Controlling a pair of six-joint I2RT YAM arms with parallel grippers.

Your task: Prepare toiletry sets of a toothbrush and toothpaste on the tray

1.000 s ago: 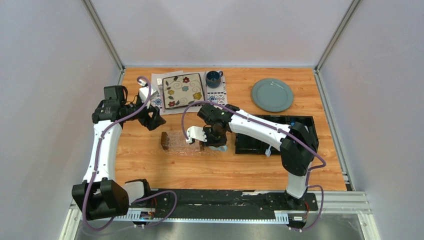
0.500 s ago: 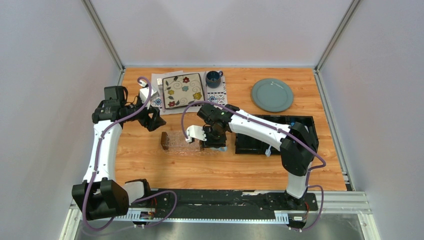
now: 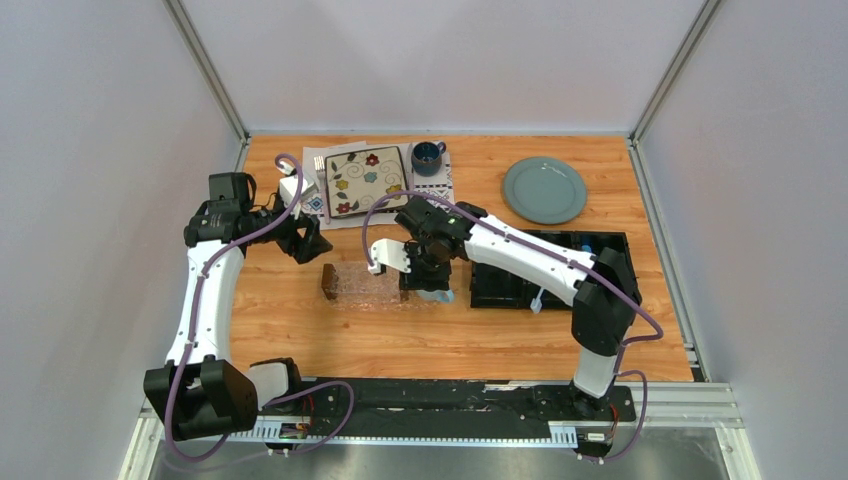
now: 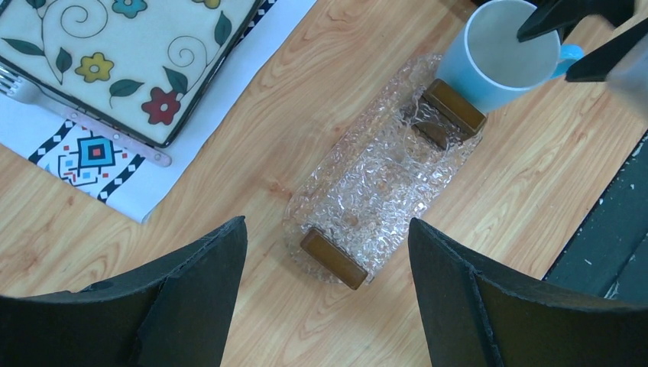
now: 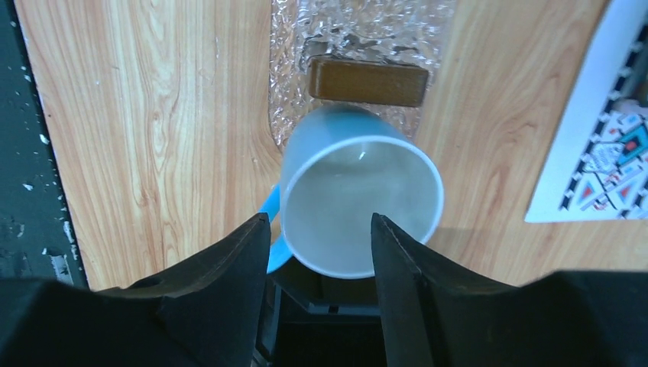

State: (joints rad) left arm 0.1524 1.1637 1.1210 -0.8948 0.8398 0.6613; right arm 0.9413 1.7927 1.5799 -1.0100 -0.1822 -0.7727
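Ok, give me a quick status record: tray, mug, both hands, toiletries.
tray: on the table, nothing on it
mug: light blue, beside the tray's right wooden end
left hand: open, empty, hovering behind the tray's left end
right hand: over the mug, fingers straddling its rim by the handle; grip unclear
toothbrush, tubes: not made out in these views
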